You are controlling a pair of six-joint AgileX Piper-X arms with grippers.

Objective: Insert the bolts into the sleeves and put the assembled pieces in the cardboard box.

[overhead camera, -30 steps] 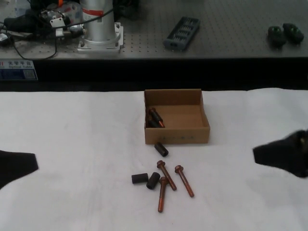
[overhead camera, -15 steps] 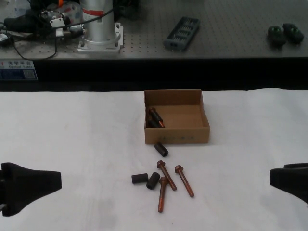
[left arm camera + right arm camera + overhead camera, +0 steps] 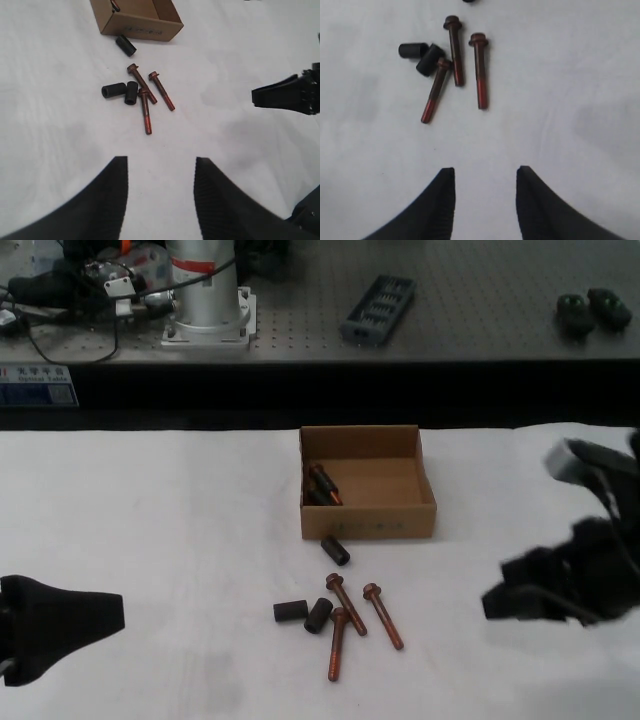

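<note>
At right, right gripper (image 3: 485,172): jaws apart, empty; best pinch rightmost bolt (image 3: 479,70) mid-shank.
At left, left gripper (image 3: 160,162): jaws apart, empty; take leftmost sleeve (image 3: 112,91).

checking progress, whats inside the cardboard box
The brown cardboard box holds a black sleeve with a copper-coloured bolt, plus another dark piece, against one side wall. Its front wall hides the nearest floor.

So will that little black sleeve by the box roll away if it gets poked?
Probably, yes. The sleeve lies on its side and looks like a short tube, so a sideways nudge could roll it. It looks solid, so it likely won't bend. The white cover seems soft and may slow it.
</note>
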